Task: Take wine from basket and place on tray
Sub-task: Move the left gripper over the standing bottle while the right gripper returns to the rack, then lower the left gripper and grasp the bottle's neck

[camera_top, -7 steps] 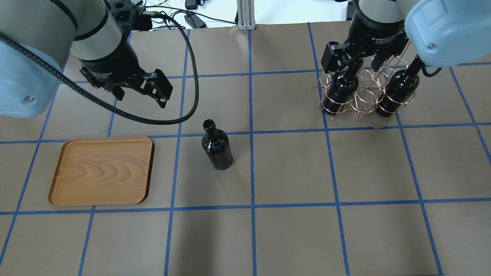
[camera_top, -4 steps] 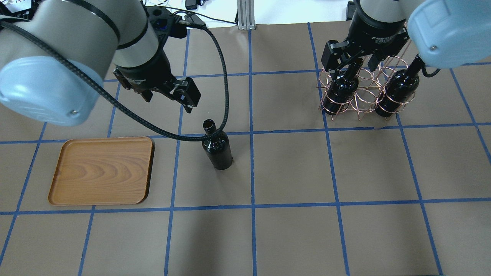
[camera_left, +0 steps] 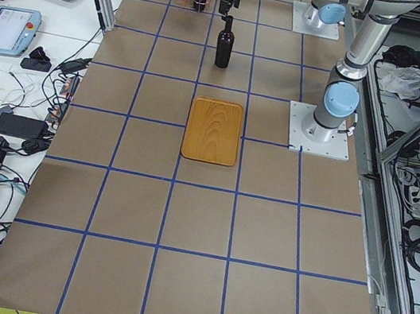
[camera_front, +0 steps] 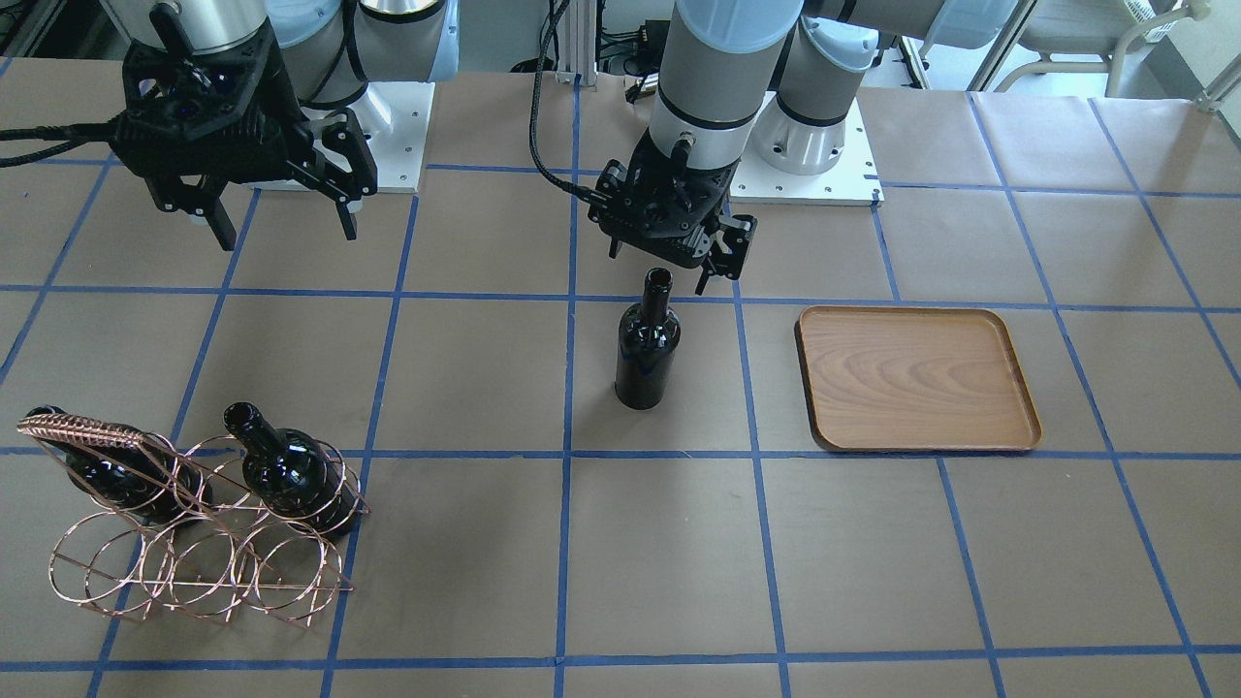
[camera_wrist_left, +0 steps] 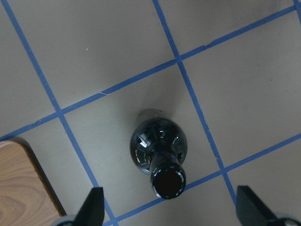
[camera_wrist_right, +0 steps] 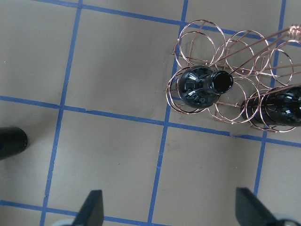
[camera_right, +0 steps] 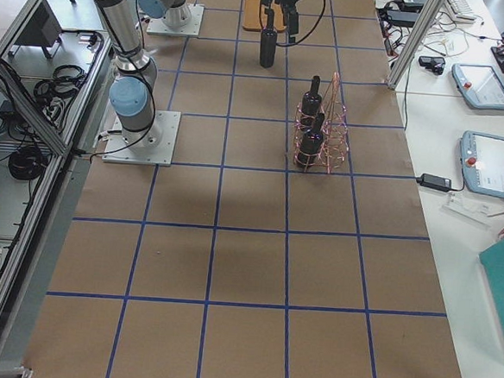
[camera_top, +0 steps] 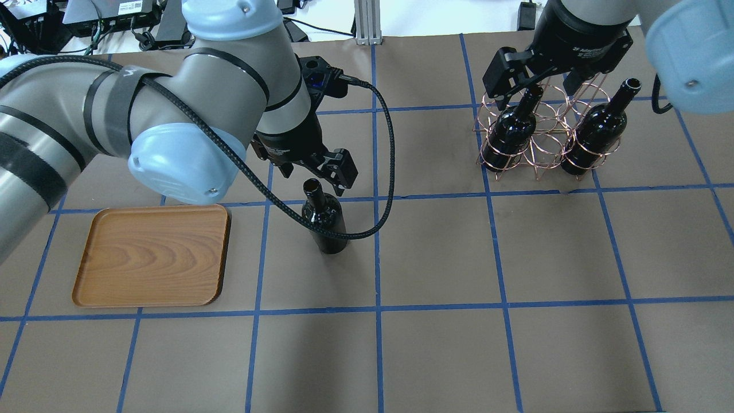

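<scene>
One wine bottle stands upright on the table right of the empty wooden tray; it also shows in the front view and the left wrist view. My left gripper is open and empty, hovering just behind and above its mouth, jaws on either side. Two more bottles lean in the copper wire basket at the back right. My right gripper is open and empty above the basket, apart from the bottles.
The left arm's black cable loops low across the standing bottle. An aluminium post stands at the table's far edge. The arms' white base plates lie behind. Blue tape lines grid the brown table.
My left arm has swung right and down from behind the tray to just over the standing bottle's mouth. My right gripper has pulled up and back from the basket's left bottle neck.
</scene>
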`<state>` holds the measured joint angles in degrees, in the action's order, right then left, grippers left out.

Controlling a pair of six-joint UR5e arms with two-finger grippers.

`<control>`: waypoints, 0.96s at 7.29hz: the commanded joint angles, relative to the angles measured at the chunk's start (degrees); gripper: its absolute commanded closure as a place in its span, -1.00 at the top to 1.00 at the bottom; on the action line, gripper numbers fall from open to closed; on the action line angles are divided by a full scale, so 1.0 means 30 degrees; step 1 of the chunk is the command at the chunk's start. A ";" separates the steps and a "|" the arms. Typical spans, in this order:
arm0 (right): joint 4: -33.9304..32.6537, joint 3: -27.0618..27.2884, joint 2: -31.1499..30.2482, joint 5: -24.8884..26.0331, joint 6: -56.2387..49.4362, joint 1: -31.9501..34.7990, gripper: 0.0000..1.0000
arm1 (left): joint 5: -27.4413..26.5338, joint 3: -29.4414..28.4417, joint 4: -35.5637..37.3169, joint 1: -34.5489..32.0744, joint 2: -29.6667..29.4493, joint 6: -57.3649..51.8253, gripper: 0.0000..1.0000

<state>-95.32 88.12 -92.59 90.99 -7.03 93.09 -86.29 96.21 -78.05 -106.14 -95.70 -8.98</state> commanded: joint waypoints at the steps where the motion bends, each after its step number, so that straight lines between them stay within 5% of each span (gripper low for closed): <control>1: 0.0189 0.0068 -0.0249 0.0049 0.0056 -0.0004 1.00 | -0.0064 0.0275 0.0587 -0.0039 -0.0589 -0.1100 1.00; 5: -0.0100 0.0098 -0.0044 -0.0036 0.0086 -0.0034 1.00 | -0.0181 0.0304 0.0587 0.0137 -0.1147 -0.1577 0.60; 7: 0.0072 0.0098 -0.0072 0.0225 0.0027 -0.0034 1.00 | -0.0124 0.0275 0.0529 0.0137 -0.1207 -0.1548 0.58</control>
<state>-95.26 88.41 -92.73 91.48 -6.88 92.95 -86.77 97.07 -76.33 -105.76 -99.19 -13.63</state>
